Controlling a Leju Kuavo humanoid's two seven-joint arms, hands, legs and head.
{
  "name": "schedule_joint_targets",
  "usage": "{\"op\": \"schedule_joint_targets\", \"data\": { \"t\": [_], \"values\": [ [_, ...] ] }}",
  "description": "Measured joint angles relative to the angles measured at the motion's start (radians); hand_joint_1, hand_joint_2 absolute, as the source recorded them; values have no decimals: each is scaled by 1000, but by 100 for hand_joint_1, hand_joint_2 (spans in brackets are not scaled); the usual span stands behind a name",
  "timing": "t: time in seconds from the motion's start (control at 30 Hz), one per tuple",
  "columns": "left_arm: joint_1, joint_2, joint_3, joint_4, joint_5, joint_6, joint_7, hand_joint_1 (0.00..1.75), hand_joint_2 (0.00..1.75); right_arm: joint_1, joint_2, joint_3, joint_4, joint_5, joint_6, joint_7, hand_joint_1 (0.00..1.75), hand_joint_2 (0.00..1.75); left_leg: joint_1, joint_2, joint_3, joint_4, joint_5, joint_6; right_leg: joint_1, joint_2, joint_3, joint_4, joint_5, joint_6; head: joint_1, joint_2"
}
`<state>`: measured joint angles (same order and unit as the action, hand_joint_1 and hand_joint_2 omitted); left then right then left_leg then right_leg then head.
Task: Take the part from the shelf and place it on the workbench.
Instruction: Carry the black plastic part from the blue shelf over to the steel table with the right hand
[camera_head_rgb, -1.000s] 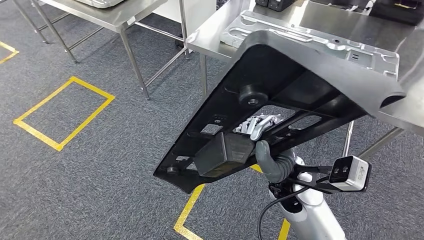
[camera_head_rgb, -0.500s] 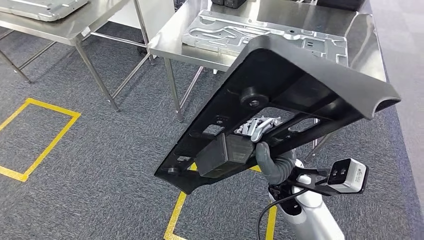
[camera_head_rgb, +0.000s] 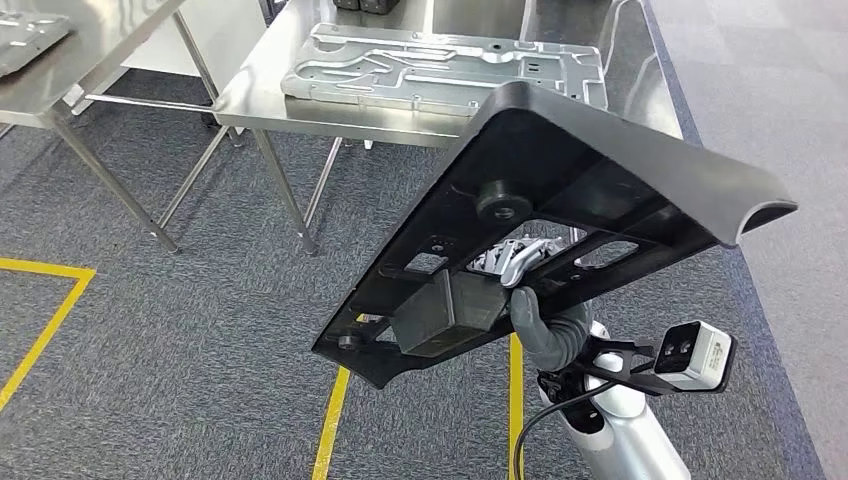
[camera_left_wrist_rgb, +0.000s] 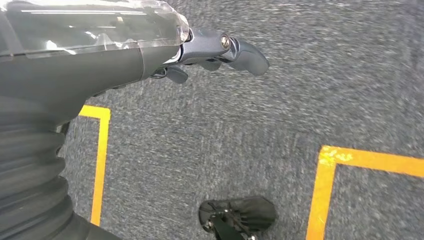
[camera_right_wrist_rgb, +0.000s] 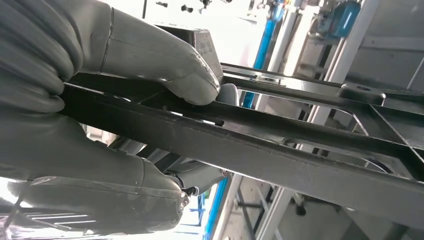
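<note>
The stainless-steel table (camera_head_rgb: 250, 100) already carries a flat silver stamped plate (camera_head_rgb: 440, 68). Near it, held above the carpet, the large black moulded plastic part (camera_head_rgb: 560, 200) tilts, its long axis running from the table's front edge down toward the robot. It could swing into that edge or twist loose, since only the right hand (camera_head_rgb: 535, 310) grips one inner rib. The left hand (camera_left_wrist_rgb: 215, 50) holds nothing, fingers loosely apart.

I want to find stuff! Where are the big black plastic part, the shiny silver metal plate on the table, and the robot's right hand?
big black plastic part (camera_head_rgb: 600, 165), head view, on its broad upper panel.
shiny silver metal plate (camera_head_rgb: 420, 70), head view, on its ribbed middle.
right hand (camera_head_rgb: 535, 315), head view, on the grey thumb.
</note>
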<state>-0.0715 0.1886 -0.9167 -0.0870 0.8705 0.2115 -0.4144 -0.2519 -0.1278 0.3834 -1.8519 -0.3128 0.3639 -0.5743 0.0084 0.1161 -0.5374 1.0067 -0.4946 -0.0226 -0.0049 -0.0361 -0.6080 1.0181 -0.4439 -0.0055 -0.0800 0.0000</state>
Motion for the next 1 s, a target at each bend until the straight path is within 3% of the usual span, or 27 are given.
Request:
{"op": "schedule_joint_targets", "data": {
  "t": [0.07,0.1,0.17,0.2,0.23,0.27,0.33,0.37,0.47,0.53,0.6,0.67,0.7,0.73,0.8,0.87,0.9,1.0],
  "values": [
    [-2,-1,0,0,0,-1,-2,0,175,-5,1,0,0,3,-1,5,175,175,5,-48,-22,56,-40,-9,-4,20,2,-5,5,-11,0,0],
    [-1,-1,0,0,0,-2,-3,0,175,-7,1,0,0,8,-3,9,175,175,7,-78,-48,115,-72,-11,-4,28,1,-5,5,-16,0,0],
    [6,-1,0,0,0,-2,-3,0,175,-8,3,0,0,21,-10,17,175,175,7,-104,-114,247,-125,-12,-2,46,1,-5,5,-21,0,0],
    [9,-1,0,0,0,-2,-2,0,175,-8,3,0,0,27,-14,19,175,175,7,-107,-135,284,-129,-12,-1,56,1,-4,5,-21,0,0],
    [9,-1,0,0,0,-2,-1,0,175,-7,3,0,0,31,-17,20,175,175,7,-108,-140,282,-113,-10,0,64,2,-3,5,-21,0,0],
    [9,-1,0,0,0,-2,0,0,175,-7,3,0,0,32,-18,20,175,175,7,-109,-126,240,-79,-7,1,71,3,-1,4,-20,0,0],
    [7,0,1,0,0,-5,2,0,175,-7,4,0,0,33,-18,19,175,175,5,-119,-70,102,-5,3,3,81,3,2,1,-16,0,0],
    [6,1,1,0,0,-7,4,0,175,-7,4,0,0,33,-19,17,175,175,4,-125,-48,50,15,9,4,85,3,4,1,-11,0,0],
    [6,2,3,0,0,-18,8,0,175,-6,5,1,-1,39,-19,13,175,175,0,-131,-34,10,25,23,4,91,0,3,2,6,0,0],
    [4,2,4,0,0,-25,9,0,175,-4,5,1,-3,44,-20,12,175,175,3,-126,-31,1,32,36,3,78,-6,17,-10,17,0,0],
    [3,1,4,0,0,-32,9,0,175,-4,5,1,-7,48,-23,10,175,175,6,-120,-29,-6,35,47,1,56,-44,100,-60,25,0,0],
    [4,1,4,0,0,-37,9,0,175,-2,5,1,-8,51,-27,8,175,175,5,-117,-29,-6,30,51,-3,47,-110,233,-118,31,0,0],
    [5,1,4,0,0,-38,9,0,175,0,5,1,-8,53,-30,8,175,175,5,-115,-27,-5,27,51,-5,46,-133,276,-125,34,0,0],
    [5,1,4,0,0,-39,9,0,175,2,5,1,-8,55,-32,8,175,175,5,-113,-25,-5,22,49,-7,44,-138,285,-114,36,0,0],
    [6,0,4,0,0,-40,8,0,175,4,5,1,-8,60,-35,4,175,175,5,-110,-12,-4,12,44,-10,37,-86,184,-47,36,0,0],
    [5,-1,4,0,0,-40,7,0,175,5,6,1,-8,63,-36,-3,175,175,2,-106,0,-3,0,34,-7,23,-16,55,-9,29,0,0],
    [5,-1,4,0,0,-40,6,0,175,5,6,1,-8,64,-36,-6,175,175,1,-105,4,-3,-5,28,-5,20,3,20,-8,23,0,0],
    [2,-1,4,0,0,-40,5,0,175,9,6,1,-10,65,-37,-10,175,175,2,-97,19,-8,-20,8,-1,25,20,-1,-25,2,0,0]
  ]
}}
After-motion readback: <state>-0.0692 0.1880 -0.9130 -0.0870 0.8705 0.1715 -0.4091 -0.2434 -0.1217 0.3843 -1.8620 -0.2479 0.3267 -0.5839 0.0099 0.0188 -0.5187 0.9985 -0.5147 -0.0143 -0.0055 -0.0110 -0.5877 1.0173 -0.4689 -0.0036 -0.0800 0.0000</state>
